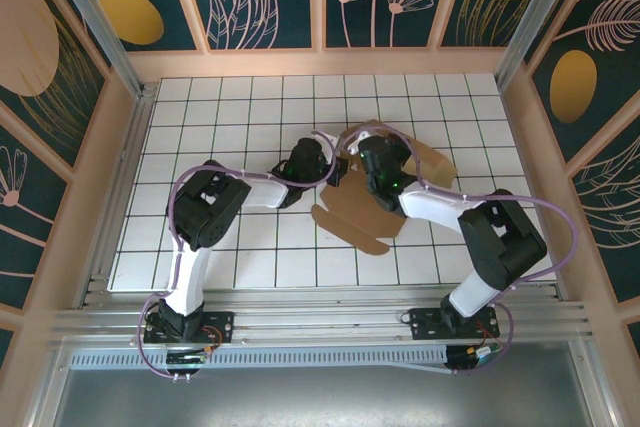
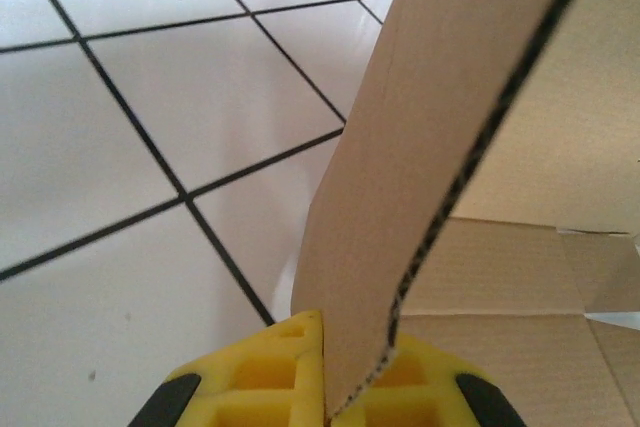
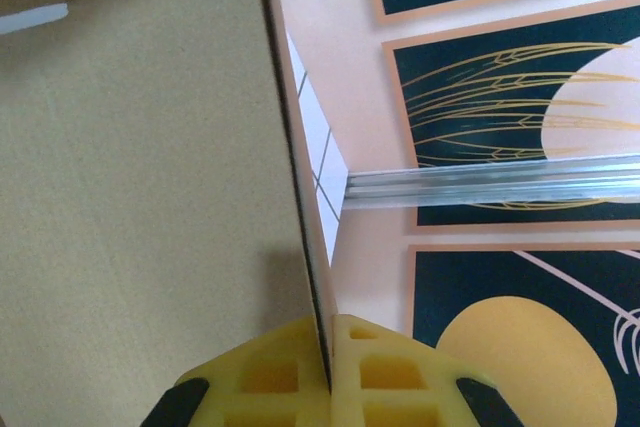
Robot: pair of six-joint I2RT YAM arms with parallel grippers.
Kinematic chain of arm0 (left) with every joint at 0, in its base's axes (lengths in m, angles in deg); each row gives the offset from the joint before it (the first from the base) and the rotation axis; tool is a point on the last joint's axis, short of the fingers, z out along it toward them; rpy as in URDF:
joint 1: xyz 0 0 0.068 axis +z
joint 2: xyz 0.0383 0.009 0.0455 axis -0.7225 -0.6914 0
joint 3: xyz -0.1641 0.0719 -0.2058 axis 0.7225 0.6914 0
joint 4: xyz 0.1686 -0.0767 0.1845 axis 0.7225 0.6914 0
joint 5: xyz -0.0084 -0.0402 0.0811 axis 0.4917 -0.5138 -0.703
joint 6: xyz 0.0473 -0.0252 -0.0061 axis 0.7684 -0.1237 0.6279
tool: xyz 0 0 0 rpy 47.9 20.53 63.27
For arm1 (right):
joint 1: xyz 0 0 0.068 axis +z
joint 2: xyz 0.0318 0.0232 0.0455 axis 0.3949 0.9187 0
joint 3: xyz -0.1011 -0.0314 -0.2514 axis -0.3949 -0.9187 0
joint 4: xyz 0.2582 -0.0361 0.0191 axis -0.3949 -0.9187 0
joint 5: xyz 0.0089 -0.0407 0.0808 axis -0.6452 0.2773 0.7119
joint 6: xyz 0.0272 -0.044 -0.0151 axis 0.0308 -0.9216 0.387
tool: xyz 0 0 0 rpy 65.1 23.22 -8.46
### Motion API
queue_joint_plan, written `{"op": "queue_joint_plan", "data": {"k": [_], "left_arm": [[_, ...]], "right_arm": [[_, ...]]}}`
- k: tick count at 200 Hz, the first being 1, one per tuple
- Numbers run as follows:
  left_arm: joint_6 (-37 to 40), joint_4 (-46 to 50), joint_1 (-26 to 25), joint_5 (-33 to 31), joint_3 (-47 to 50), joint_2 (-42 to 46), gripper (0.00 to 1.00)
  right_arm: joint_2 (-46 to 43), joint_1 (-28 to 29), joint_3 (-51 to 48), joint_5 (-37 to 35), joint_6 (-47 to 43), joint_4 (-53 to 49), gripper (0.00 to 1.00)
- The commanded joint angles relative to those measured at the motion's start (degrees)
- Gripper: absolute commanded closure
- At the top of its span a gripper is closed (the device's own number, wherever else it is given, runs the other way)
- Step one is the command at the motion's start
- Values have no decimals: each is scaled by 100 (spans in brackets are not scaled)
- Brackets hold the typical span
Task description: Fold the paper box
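The paper box (image 1: 355, 219) lies on the gridded table (image 1: 200, 127), a little to the right of the table's centre. It is only partly formed: some panels rest flat on the table and others stand up from it. Both arms hold it, and the reason seems clear. A die-cut sheet springs back when one side is bent, so each arm fixes one raised panel while the creases take shape.

The left gripper (image 1: 337, 170) is near the centre of the table. In the left wrist view its yellow pads (image 2: 270, 372) are clamped on the edge of an upright flap (image 2: 430, 147), and the corrugated edge of the flap runs up out of the closed jaws. The flat bottom of the box shows behind this flap.

The right gripper (image 1: 368, 152) is just right of the table's centre. In the right wrist view it (image 3: 328, 347) is also pinched shut on a thin cardboard panel (image 3: 130, 197), which is seen edge-on.

The left arm rises from the near edge of the table and bends at the elbow, and its forearm reaches to the right. The right arm bends on the right side of the table, and its forearm reaches back to the left over the cardboard. The two wrists almost meet.
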State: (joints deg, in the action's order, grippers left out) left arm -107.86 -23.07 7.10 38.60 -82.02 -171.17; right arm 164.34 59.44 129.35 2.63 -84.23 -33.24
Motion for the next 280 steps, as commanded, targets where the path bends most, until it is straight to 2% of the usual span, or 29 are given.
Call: {"op": "queue_joint_plan", "data": {"k": [1,46,81,100,107,120,125,141,157,167,180,194,207,231,247,280], "left_arm": [[-128,-715,-145,-60,337,289,94],[330,-803,-219,-582,671,330,94],[666,-801,-285,-847,675,234,94],[824,-835,-302,-917,719,260,95],[894,-845,-299,-916,729,268,95],[983,-875,-305,-937,752,276,95],[1009,-889,-309,-942,756,276,95],[1093,-907,-309,-951,740,271,95],[1138,-907,-312,-969,713,245,96],[1147,-923,-309,-966,703,250,96],[1140,-934,-305,-964,688,257,97],[1132,-917,-316,-954,662,259,97],[1121,-922,-315,-945,645,265,97],[1114,-925,-313,-935,625,280,97],[1123,-917,-317,-919,619,275,97],[1114,-916,-320,-893,618,294,97]], "right_arm": [[-129,245,-336,242,316,225,93],[-463,439,-449,371,660,-197,78],[-813,672,-118,1088,1541,-1521,58],[-1258,688,193,1772,2183,-2374,40],[-1411,695,304,2025,2338,-2644,31],[-1668,681,488,2475,2610,-3022,5],[-1758,659,574,2647,2708,-3141,1],[-1929,499,943,3415,3062,-3665,1],[-1951,28,1491,4434,3674,-4157,1],[-1880,-437,1931,5419,4242,-4450,1],[-1645,-1527,2443,6992,5136,-4778,1],[-1272,-2409,2854,8553,5818,-5039,10],[-995,-2868,2949,9385,6182,-5138,17],[-731,-3437,2648,10026,6669,-5071,20],[-597,-3707,2407,10006,6728,-5108,24],[-404,-3798,2050,10264,6343,-5144,23]]}}
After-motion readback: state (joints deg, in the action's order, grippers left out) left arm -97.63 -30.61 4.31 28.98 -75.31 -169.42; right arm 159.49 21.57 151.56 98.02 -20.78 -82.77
